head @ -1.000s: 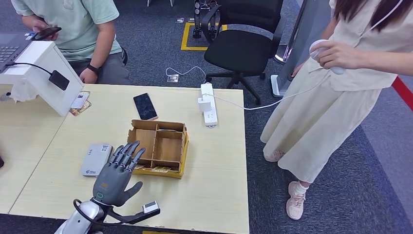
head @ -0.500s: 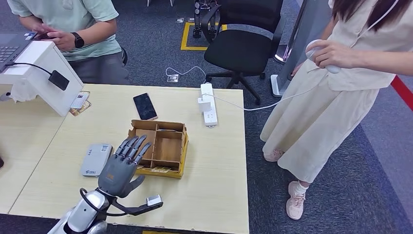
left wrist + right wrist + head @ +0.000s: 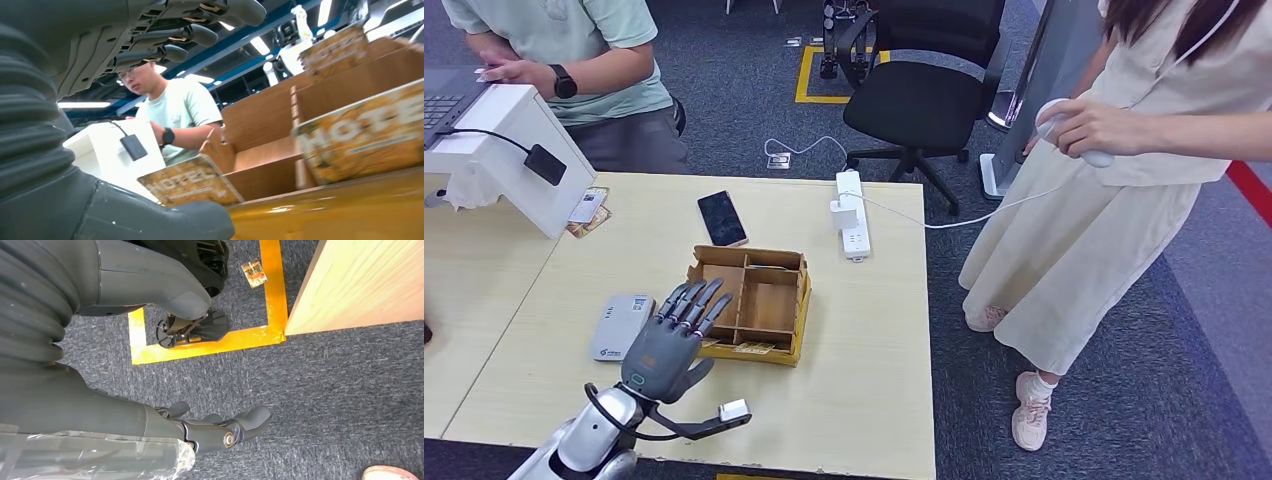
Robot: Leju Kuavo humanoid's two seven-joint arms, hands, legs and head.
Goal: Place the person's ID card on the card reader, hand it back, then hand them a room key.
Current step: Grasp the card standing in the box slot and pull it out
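The robot's left hand (image 3: 667, 344) hovers empty, fingers spread, between the grey card reader (image 3: 621, 326) and the cardboard tray (image 3: 753, 303). Its right hand (image 3: 220, 430) hangs over carpet, fingers extended, holding nothing.

Card reader (image 3: 621, 326) left of box (image 3: 755, 302)

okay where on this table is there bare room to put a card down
Bare table lies right of the wooden box, below the power strip, out to the near right corner. Another patch lies between the phone and the strip. It is crowded around the left hand, between the card reader and box.
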